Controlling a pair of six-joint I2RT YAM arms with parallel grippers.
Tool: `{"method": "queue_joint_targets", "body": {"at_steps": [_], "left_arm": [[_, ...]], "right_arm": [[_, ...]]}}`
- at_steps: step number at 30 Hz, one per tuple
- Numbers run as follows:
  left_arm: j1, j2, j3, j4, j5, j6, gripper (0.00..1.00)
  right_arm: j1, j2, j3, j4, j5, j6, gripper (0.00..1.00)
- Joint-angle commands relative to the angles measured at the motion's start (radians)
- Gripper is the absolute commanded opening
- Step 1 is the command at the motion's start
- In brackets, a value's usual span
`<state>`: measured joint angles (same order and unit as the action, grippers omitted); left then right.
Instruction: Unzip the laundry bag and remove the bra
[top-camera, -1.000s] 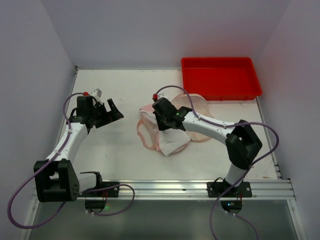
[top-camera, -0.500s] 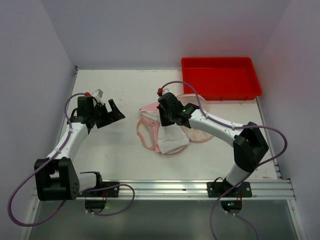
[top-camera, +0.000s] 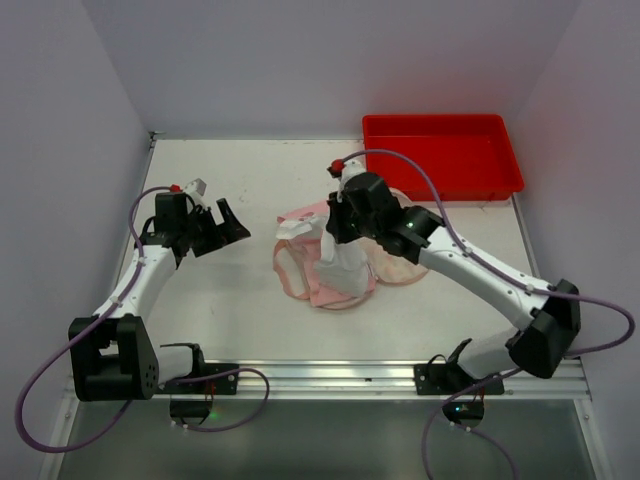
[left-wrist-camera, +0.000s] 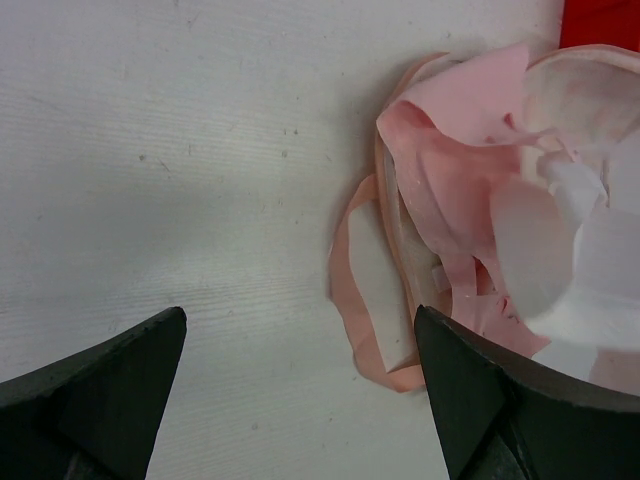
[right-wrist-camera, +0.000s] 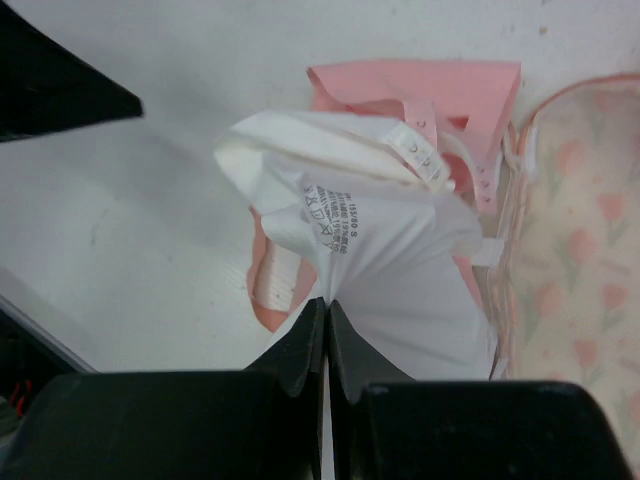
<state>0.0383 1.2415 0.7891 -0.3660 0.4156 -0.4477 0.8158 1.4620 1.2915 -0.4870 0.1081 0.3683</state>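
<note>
Bra (right-wrist-camera: 390, 250) hangs pinched in the right hand (right-wrist-camera: 326, 318), its arm stretched forward.

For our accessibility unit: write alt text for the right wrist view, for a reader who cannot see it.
The right tool is shut on a bunched white fold of the bra, which bears a printed label. The bra's pink fabric lies behind on the white table, and the flower-printed laundry bag lies at the picture's right edge.

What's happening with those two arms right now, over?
Left gripper open above the table. Right gripper shut on the bra, white cloth bunched upward. Laundry bag flat alongside. Nothing blocking.
</note>
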Motion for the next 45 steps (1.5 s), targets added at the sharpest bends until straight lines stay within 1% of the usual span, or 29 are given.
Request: {"method": "queue_joint_targets", "body": {"at_steps": [1, 5, 7, 8, 10, 12, 15, 16, 19, 20, 22, 25, 27, 32, 38, 39, 41, 45], "left_arm": [[0.009, -0.011, -0.001, 0.025, 0.011, 0.026, 1.0], [0.009, -0.013, -0.001, 0.027, 0.006, 0.026, 1.0], [0.009, -0.011, -0.001, 0.027, 0.005, 0.024, 1.0], [0.009, -0.011, -0.002, 0.025, 0.003, 0.024, 1.0], [0.011, -0.011, -0.001, 0.025, 0.0, 0.024, 1.0], [0.009, -0.011, -0.001, 0.024, -0.001, 0.026, 1.0], [0.009, -0.011, -0.001, 0.022, -0.006, 0.026, 1.0], [0.011, -0.011, -0.001, 0.021, -0.008, 0.027, 1.0], [0.011, -0.011, -0.001, 0.021, -0.014, 0.029, 1.0], [0.009, -0.011, -0.002, 0.021, -0.014, 0.027, 1.0], [0.009, -0.011, -0.002, 0.019, -0.018, 0.029, 1.0], [0.009, -0.008, -0.007, 0.019, -0.024, 0.029, 1.0], [0.011, -0.004, -0.005, 0.019, -0.024, 0.029, 1.0], [0.009, 0.009, -0.007, 0.021, -0.02, 0.029, 1.0], [0.011, 0.024, -0.008, 0.019, -0.012, 0.027, 1.0], [0.011, 0.026, -0.008, 0.019, -0.014, 0.027, 1.0], [0.009, 0.029, -0.008, 0.019, -0.014, 0.027, 1.0], [0.011, 0.035, -0.008, 0.016, -0.014, 0.029, 1.0]], "right_arm": [[-0.009, -0.12, 0.109, -0.021, -0.05, -0.077, 0.0], [-0.064, -0.181, 0.199, -0.077, -0.103, -0.088, 0.0], [-0.092, -0.213, 0.252, -0.082, -0.181, -0.088, 0.0], [-0.121, -0.221, 0.267, -0.082, -0.191, -0.088, 0.0], [-0.15, -0.221, 0.33, -0.087, -0.182, -0.097, 0.0], [-0.217, -0.2, 0.403, -0.104, -0.137, -0.092, 0.0], [-0.317, -0.126, 0.488, -0.107, -0.052, -0.074, 0.0], [-0.366, -0.073, 0.511, -0.107, -0.026, -0.071, 0.0], [-0.446, 0.021, 0.609, -0.104, 0.06, -0.039, 0.0], [-0.504, 0.085, 0.63, -0.105, 0.068, -0.02, 0.0], [-0.584, 0.148, 0.698, -0.104, 0.082, 0.027, 0.0], [-0.665, 0.28, 0.782, -0.102, 0.111, 0.083, 0.0], [-0.697, 0.371, 0.833, -0.102, 0.119, 0.113, 0.0], [-0.782, 0.483, 0.822, -0.002, 0.07, 0.138, 0.0], [-0.811, 0.561, 0.789, 0.021, 0.145, 0.314, 0.0], [-0.842, 0.566, 0.773, 0.019, 0.157, 0.37, 0.0], [-0.846, 0.564, 0.746, 0.028, 0.174, 0.424, 0.0], [-0.846, 0.526, 0.63, 0.076, 0.22, 0.55, 0.0]]}}
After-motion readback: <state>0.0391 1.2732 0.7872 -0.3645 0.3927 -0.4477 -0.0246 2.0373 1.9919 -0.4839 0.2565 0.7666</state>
